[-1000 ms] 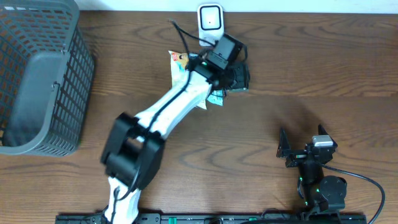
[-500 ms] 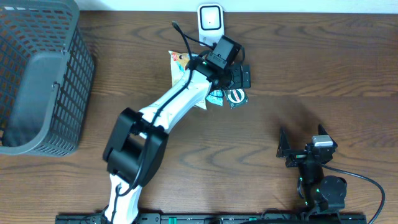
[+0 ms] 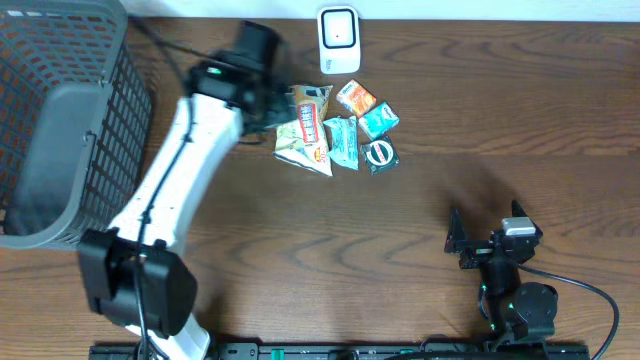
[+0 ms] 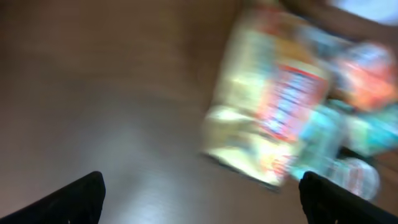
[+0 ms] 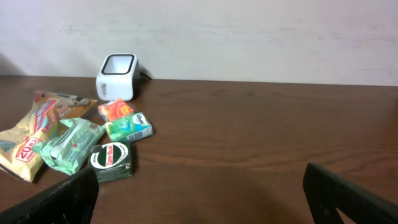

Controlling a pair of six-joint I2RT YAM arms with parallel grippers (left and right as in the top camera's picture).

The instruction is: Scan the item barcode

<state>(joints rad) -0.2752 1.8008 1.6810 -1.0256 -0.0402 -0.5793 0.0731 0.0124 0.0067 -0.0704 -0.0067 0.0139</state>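
Though no print is legible, the plastic basket (image 3: 60,120) stands far left; the yellow, red-labelled snack bag (image 3: 303,135) lies near the white scanner (image 3: 339,27), smaller packets (image 3: 341,140) touching it. Both the left gripper (image 4: 202,196) and right gripper (image 5: 199,199) have fingers spread, empty.

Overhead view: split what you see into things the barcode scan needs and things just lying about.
For the job: white barcode scanner; yellow snack bag; pale green packet; orange packet; teal box; dark box; left gripper, open.

Lying about: plastic basket; right gripper, open, away from the items.
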